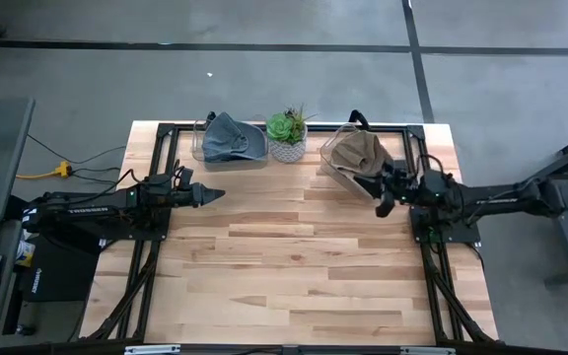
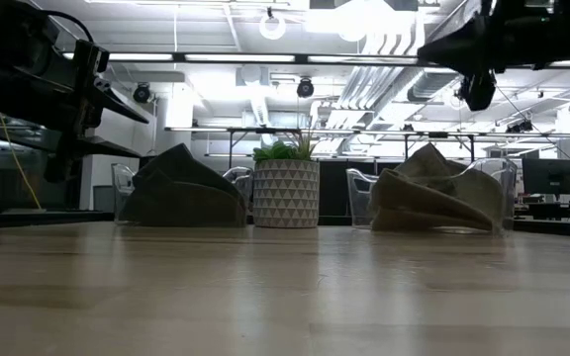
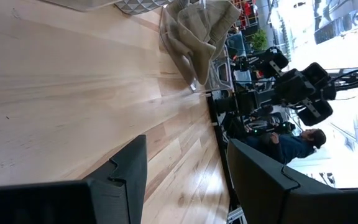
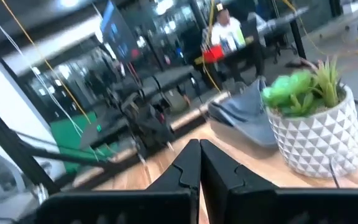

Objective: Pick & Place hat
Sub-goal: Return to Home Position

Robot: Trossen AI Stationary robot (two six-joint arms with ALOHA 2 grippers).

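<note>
Left end effector [image 1: 217, 195] hovers at the worktop's [image 1: 294, 266] 9 o'clock side, fingers partly open, nothing in them. Blue cap [image 1: 233, 138] sits in the left clear bin [image 1: 201, 144] at 11. Potted plant [image 1: 287, 136] at 12. Light brown cap [image 1: 355, 153] in the right bin [image 1: 329, 171] at 1. Right end effector [image 1: 384, 207] hangs at 3, pinched together, empty.

Can see one blue cap in the left bin [image 1: 201, 136] from above. Cannot see the whole light brown cap [image 3: 197, 31] or right bin [image 3: 219, 70] from the left wrist: cropped at the edge. Cannot trace any bin wall around the blurred blue cap beside the plant pot [image 4: 316, 140] from the right wrist.
</note>
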